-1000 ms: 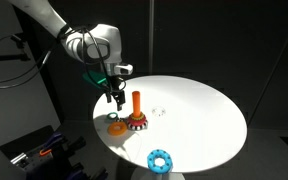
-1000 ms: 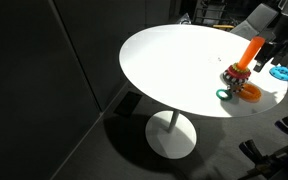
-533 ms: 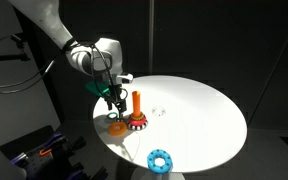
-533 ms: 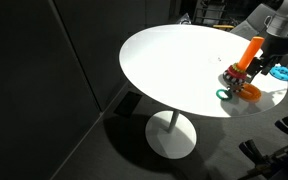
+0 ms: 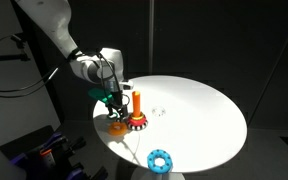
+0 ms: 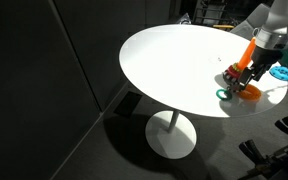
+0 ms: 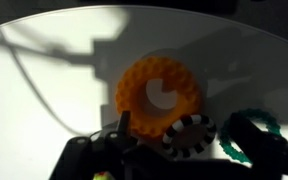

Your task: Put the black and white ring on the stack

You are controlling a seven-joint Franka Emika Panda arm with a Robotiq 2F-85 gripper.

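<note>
The white jointed robot arm (image 5: 52,22) slanted down from the far left of the scene and bent at a rounded grey-and-white wrist (image 5: 104,66). Below it, the dark two-fingered claw (image 5: 113,106) pointed straight down. In the wrist view its fingers (image 7: 124,128) were only dark shapes along the lower edge, so the gap between the jaws could not be read.

No legible txt or labels anywhere

I'm counting four rings: one orange ring (image 7: 159,95), one black and white ring (image 7: 189,135) and one green ring (image 7: 249,135) near the fingers (image 5: 114,107), and one blue ring (image 5: 160,160) well apart from them. I'm also seeing one stack (image 5: 137,103) and one table (image 5: 199,110).
</note>
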